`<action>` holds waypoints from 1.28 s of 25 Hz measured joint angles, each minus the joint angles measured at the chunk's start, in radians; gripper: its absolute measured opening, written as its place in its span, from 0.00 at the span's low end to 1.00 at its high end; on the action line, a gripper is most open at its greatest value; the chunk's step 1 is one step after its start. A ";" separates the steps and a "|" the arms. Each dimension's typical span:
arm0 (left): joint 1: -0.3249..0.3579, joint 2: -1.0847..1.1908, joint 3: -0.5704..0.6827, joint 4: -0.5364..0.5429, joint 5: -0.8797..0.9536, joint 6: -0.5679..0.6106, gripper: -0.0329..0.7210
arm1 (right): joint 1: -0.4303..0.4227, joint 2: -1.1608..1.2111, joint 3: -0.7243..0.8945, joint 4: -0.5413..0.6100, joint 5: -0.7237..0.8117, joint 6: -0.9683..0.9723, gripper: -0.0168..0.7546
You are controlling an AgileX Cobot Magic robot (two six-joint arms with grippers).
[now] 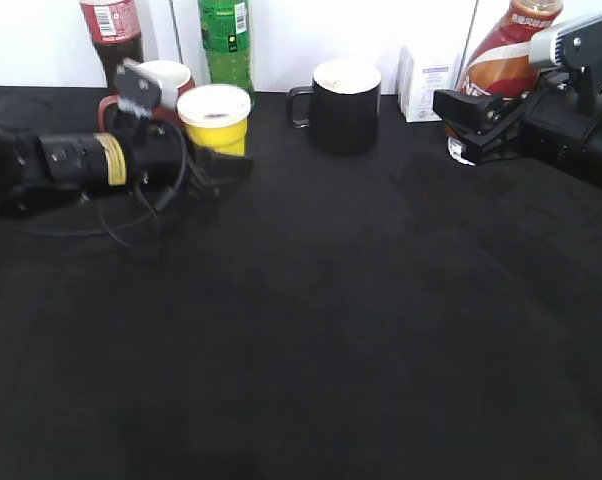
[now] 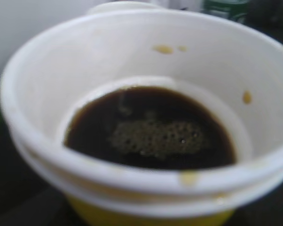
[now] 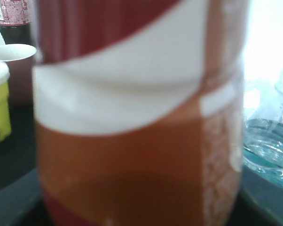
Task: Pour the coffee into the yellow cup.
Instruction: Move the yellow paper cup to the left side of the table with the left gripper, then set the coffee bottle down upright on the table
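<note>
The yellow cup (image 1: 217, 122) stands at the back left of the black table. In the left wrist view the yellow cup (image 2: 132, 42) fills the frame and holds dark coffee (image 2: 151, 132), with drips on its white inside. My left gripper (image 1: 226, 160) lies low around the cup's base; its jaws are hidden in its wrist view. The coffee bottle (image 1: 506, 55) is held about upright above the table at the back right. My right gripper (image 1: 471, 125) is closed around its lower body. The bottle's label (image 3: 132, 141) fills the right wrist view.
A dark-red mug (image 1: 161, 85), a cola bottle (image 1: 111, 30) and a green bottle (image 1: 226, 40) stand behind the yellow cup. A black mug (image 1: 343, 105) and a white box (image 1: 426, 85) are at the back centre. A clear bottle (image 3: 268, 136) stands beside the coffee bottle.
</note>
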 joint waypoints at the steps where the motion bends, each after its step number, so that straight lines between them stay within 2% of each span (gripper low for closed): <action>1: 0.000 0.013 0.000 -0.034 -0.013 0.032 0.64 | 0.000 0.000 0.000 0.000 0.000 0.000 0.71; 4: 0.000 0.057 0.000 -0.104 -0.033 0.080 0.64 | 0.000 0.000 0.000 0.001 0.000 0.000 0.71; 11: 0.000 0.079 -0.001 -0.127 -0.053 0.142 0.64 | 0.000 0.000 0.000 0.001 -0.002 0.001 0.71; 13: 0.000 0.079 -0.003 -0.127 -0.045 0.143 0.68 | 0.000 0.000 0.000 0.001 -0.002 0.001 0.71; 16: -0.001 0.079 -0.003 -0.120 -0.045 0.143 0.83 | 0.000 0.000 0.000 0.001 -0.002 0.001 0.71; 19: 0.004 0.055 0.008 -0.112 -0.002 0.145 0.85 | 0.000 0.000 0.000 0.001 -0.003 0.002 0.71; 22: 0.035 0.000 0.087 -0.127 0.014 0.146 0.85 | 0.000 0.000 0.000 0.004 -0.004 0.002 0.71; 24: 0.047 -0.044 0.146 -0.131 0.023 0.146 0.85 | 0.000 0.000 0.000 0.072 -0.002 0.002 0.71; 28: 0.049 -0.143 0.229 -0.131 0.056 0.146 0.85 | 0.000 0.013 0.000 0.360 0.096 -0.100 0.71; 32: 0.049 -0.242 0.301 -0.130 0.057 0.146 0.84 | 0.000 0.165 0.000 0.421 0.099 -0.165 0.71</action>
